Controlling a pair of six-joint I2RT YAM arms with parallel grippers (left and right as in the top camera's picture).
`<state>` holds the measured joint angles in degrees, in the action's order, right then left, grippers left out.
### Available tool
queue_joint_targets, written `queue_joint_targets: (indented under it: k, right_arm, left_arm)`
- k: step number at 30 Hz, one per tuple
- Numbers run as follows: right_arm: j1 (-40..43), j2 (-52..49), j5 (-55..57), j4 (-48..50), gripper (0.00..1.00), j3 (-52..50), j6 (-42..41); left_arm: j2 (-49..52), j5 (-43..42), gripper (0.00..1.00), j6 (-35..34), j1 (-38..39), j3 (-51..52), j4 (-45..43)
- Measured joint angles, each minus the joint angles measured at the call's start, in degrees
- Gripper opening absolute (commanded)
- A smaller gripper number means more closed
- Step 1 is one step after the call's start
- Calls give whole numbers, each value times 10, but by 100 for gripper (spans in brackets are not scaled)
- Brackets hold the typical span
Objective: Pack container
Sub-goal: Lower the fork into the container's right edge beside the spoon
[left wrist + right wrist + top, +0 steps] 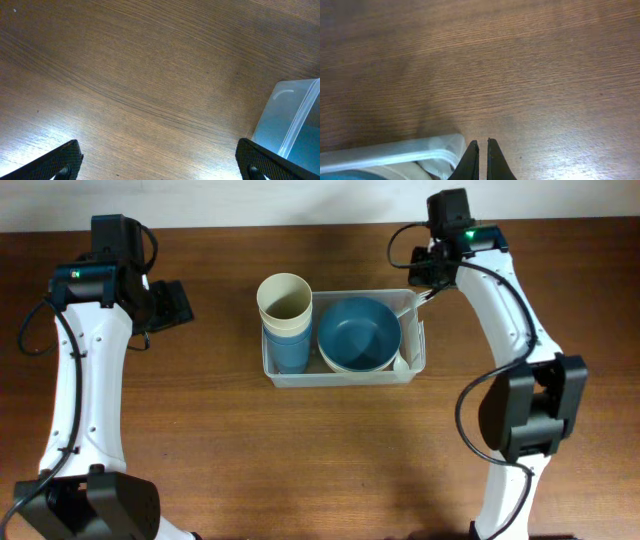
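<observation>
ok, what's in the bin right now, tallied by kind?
Cups: 2 visible, cream cup nested in blue cup
Bowls: 2, blue bowl on cream bowl
Spoons: 1, white spoon
Forks: 1, white fork
Total: 6 visible, all inside the container; any further cups hidden in the stack cannot be told.

A brown wooden table carries everything, its fine grain running mostly from left to right. One thing rests directly on it: the clear plastic container, a rectangular bin with rounded corners and a rim. It stands flat and upright a little behind the middle of the table, long side along the grain. Both wrist views show pale glare on the wood beside a container corner
</observation>
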<state>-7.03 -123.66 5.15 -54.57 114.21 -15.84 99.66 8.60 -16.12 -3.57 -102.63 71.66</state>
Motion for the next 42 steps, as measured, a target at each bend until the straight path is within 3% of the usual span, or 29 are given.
queue_joint_targets:
  k: [16, 28, 38, 42]
  right_arm:
    - [17, -21, -41, -25, 4, 0, 2]
    - [17, -23, -54, -125, 4, 12, 15]
    - [17, -30, -52, -287, 4, 191, 21]
    - [17, -29, -52, -297, 4, 219, 21]
  left_arm:
    - [0, 0, 100, 0, 0, 0, 0]
    - [0, 0, 100, 0, 0, 0, 0]
    - [0, 0, 100, 0, 0, 0, 0]
    - [0, 0, 100, 0, 0, 0, 0]
